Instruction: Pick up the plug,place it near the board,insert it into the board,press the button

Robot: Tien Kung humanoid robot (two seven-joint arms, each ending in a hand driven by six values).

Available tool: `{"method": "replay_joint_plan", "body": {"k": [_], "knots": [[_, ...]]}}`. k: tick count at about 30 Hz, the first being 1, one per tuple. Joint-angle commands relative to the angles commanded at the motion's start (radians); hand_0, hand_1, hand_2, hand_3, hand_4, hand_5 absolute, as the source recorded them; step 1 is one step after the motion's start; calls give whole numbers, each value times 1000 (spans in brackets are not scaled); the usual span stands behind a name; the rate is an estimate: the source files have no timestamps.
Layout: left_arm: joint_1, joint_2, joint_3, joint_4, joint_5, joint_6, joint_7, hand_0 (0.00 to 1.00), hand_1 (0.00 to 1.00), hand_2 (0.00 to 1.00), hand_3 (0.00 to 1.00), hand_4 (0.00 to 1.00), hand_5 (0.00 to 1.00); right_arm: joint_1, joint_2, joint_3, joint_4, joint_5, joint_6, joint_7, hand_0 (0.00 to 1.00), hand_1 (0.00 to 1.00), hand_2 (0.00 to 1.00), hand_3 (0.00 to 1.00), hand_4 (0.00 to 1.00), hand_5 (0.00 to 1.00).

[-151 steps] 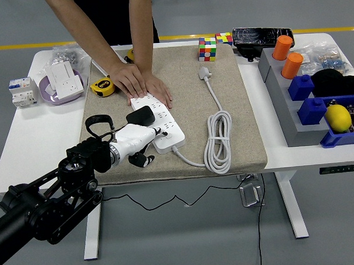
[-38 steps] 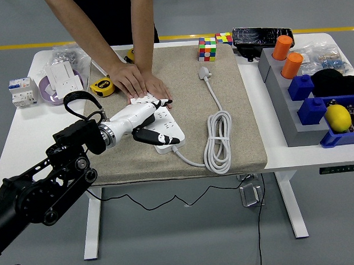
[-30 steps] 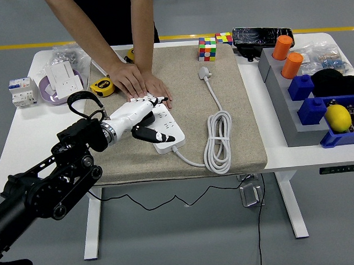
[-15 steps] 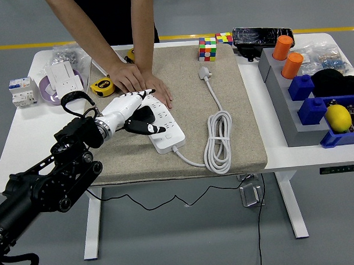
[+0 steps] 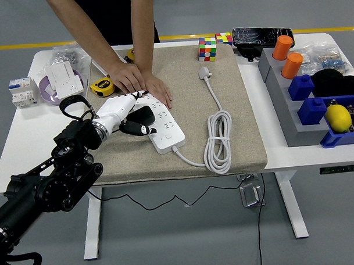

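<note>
Head view showed us a white table point(image 5: 35, 143) with a tan mat point(image 5: 234, 107) over its middle. At the far edge a person leaned in, both hands point(image 5: 137, 82) pressed flat, one on the mat, the other on the far end of the white board point(image 5: 160, 124). That board lay slantwise near the mat's left side, its white cord point(image 5: 217, 144) coiled toward the near edge and ending in a white plug head point(image 5: 204, 72) toward the far edge. From the near left corner we saw the left arm point(image 5: 45, 189) reach in, its white hand point(image 5: 119, 111) at the board's left side. The fingers were spread wide on either side of the black plug point(image 5: 141, 115), which sat on the board's left part; we could not tell whether it was seated. Small things stood near the far edge: a yellow tape point(image 5: 102, 86) and a cube point(image 5: 207, 49). A lemon point(image 5: 338, 117) lay at the right edge.
</note>
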Motion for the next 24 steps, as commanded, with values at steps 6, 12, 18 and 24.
{"method": "replay_joint_plan", "body": {"k": [6, 12, 18, 24], "knots": [[-2, -5, 1, 18, 10, 26, 3, 719, 806, 772, 781, 998, 351, -1, -1, -1, 0, 0, 0, 0, 864, 794, 757, 776, 998, 843], [-5, -8, 2, 35, 11, 40, 6, 596, 730, 644, 599, 998, 350, -1, -1, -1, 0, -1, 0, 0, 863, 794, 757, 776, 998, 842], [-11, -11, 1, 41, 8, 48, 8, 518, 685, 539, 484, 998, 381, 2, -1, 0, 0, -1, 0, -1, 865, 794, 757, 776, 998, 841], [-14, -15, -1, 52, 18, 57, 11, 455, 639, 495, 445, 912, 430, 2, -1, 1, 0, -1, 0, -1, 864, 794, 757, 776, 998, 841]]}}
